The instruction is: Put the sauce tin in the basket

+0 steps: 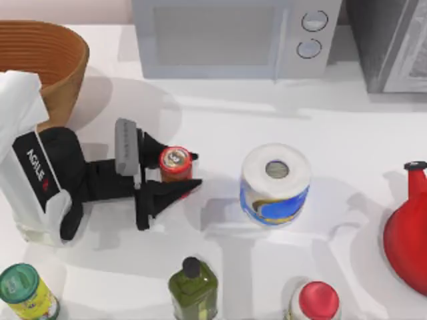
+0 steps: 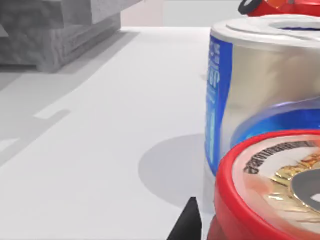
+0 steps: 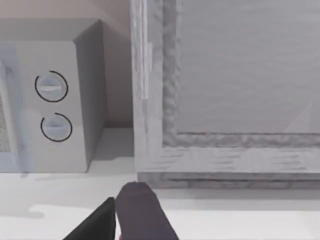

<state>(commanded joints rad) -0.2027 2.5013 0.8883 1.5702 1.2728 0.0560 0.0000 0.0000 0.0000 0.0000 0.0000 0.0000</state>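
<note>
My left gripper point(image 1: 179, 175) is at the left middle of the table, with one black finger on each side of the sauce tin point(image 1: 175, 163), so it looks closed around the tin, which stands upright. The basket point(image 1: 47, 63) sits at the far left corner, well apart from the tin. A paper roll point(image 1: 275, 185) stands just right of the tin.
</note>
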